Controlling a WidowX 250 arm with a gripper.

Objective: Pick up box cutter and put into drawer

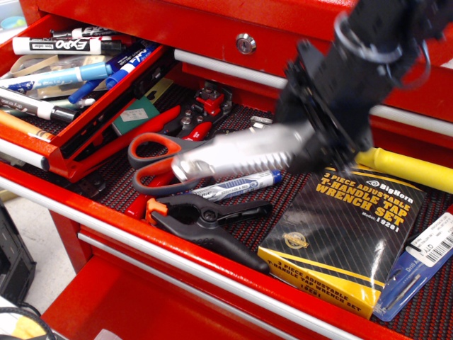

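Across the whole view runs a red metal tool chest (212,28), its wide drawer (233,234) pulled open and lined with a black-red woven mat. Up at the left sits the narrow shallow red drawer (106,95) with low sides, crowded with markers (one white barrel reads "EXPO" (64,45)). Over the wide drawer hangs the black gripper (318,134), clamped on one end of the box cutter (241,154), which is lifted clear of the mat and points left, blurred, its round knob end above the scissors. Its body is silver-grey metal, long and ridged along one edge.

Below it lies a flat black and yellow package (347,241) printed "BigHorn" and "3 PIECE ADJUSTABLE T-HANDLE TAP WRENCH SET". Orange-handled scissors (170,159) lie near the middle, a black spring clamp (212,219) just in front of them, and a blue-capped marker (237,185) between the two. A yellow handle (410,170) shows at the right.
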